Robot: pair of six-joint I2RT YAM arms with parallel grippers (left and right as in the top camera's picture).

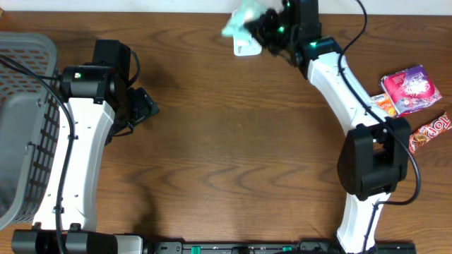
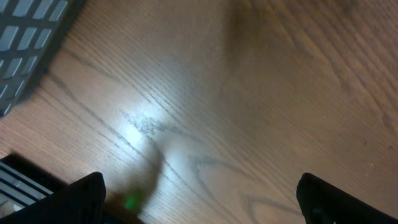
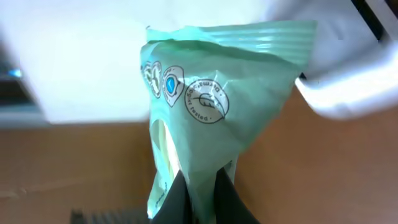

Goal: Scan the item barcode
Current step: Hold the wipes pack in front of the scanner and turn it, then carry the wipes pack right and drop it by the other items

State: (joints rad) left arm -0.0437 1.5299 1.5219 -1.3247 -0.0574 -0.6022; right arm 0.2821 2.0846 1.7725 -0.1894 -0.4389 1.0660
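A mint-green packet (image 1: 239,20) hangs at the table's far edge, pinched by my right gripper (image 1: 265,28). In the right wrist view the packet (image 3: 217,87) fills the middle, printed round symbols facing the camera, and the gripper (image 3: 202,199) is shut on its lower part. No barcode shows on this face. A white object (image 1: 246,48) lies just under the packet; a white rounded piece (image 3: 348,81) shows beside it. My left gripper (image 1: 145,106) is open over bare wood at the left, with nothing between its fingers (image 2: 81,199).
A grey mesh basket (image 1: 28,120) stands at the left edge, its corner (image 2: 25,31) in the left wrist view. At the right lie a purple snack pack (image 1: 411,88), an orange packet (image 1: 385,104) and a red bar (image 1: 429,132).
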